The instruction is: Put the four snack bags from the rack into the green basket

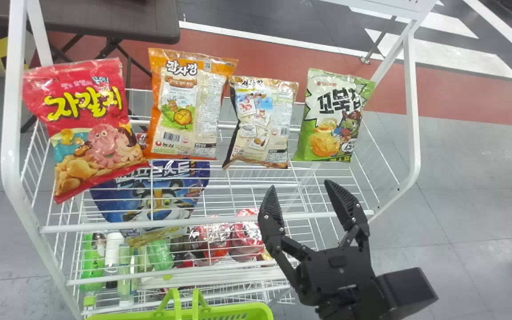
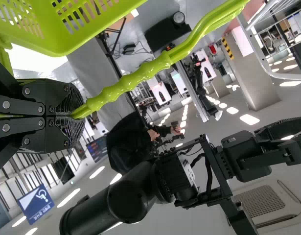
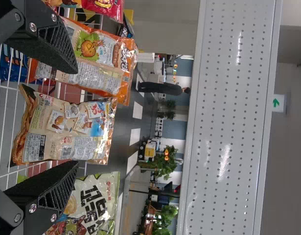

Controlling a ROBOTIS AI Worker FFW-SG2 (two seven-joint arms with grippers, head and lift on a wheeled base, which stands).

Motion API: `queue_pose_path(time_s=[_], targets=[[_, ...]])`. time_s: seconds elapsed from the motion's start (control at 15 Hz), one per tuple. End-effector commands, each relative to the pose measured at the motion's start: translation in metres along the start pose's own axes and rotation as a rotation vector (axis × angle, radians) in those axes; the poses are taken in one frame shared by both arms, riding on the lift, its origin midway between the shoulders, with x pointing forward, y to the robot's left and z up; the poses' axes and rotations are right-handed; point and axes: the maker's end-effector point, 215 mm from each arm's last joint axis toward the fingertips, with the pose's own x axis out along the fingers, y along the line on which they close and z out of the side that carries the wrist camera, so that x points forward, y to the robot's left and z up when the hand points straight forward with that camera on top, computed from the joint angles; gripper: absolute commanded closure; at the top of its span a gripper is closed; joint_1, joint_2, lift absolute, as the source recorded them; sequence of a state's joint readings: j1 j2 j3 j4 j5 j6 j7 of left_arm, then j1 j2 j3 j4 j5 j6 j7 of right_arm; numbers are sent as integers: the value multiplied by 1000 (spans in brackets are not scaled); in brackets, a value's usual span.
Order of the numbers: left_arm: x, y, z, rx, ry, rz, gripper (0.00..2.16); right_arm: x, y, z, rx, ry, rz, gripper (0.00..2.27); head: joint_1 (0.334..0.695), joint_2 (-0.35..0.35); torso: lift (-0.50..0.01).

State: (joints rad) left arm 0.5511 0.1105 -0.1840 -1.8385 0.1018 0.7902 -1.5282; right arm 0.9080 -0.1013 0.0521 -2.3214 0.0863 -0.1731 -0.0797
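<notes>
While your right claw [image 1: 299, 185] is gaping open, red bag [image 1: 82, 133], orange bag [image 1: 182, 102], beige bag [image 1: 260, 124] and green bag [image 1: 334, 115] are all awaiting you on the rack [image 1: 10, 133]. Your left claw [image 2: 74, 115] is gripping the basket [image 1: 238, 309] handle [image 2: 140, 73]. Front rail [image 1: 105, 226] is possibly obstructing you; blue bag [image 1: 158, 195] and bottles [image 1: 89, 262] are sitting lower.

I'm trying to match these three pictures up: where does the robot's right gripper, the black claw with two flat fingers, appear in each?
Head view: the right gripper, lower right of centre.
Left wrist view: farther off, at the picture's edge, past the lime-green plastic basket handle.
Right wrist view: close up, its fingers parted by the beige snack bag.
Shared landmark: the white wire rack, apparently just entering the left wrist view.
</notes>
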Motion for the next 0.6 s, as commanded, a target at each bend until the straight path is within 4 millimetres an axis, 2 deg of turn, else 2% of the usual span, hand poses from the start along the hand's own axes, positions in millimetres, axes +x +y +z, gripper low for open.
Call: queue_pose_path(time_s=[0.0, 0.53], targets=[[0, 2, -1, -2, 2, 4, 2128, 1, 0, 0, -4, 0, 5, 178, 695, -350, -6], [0, 0, 0, -3, -1, -7, 2128, 1, 0, 1, -1, -5, 7, 178, 695, -350, -6]])
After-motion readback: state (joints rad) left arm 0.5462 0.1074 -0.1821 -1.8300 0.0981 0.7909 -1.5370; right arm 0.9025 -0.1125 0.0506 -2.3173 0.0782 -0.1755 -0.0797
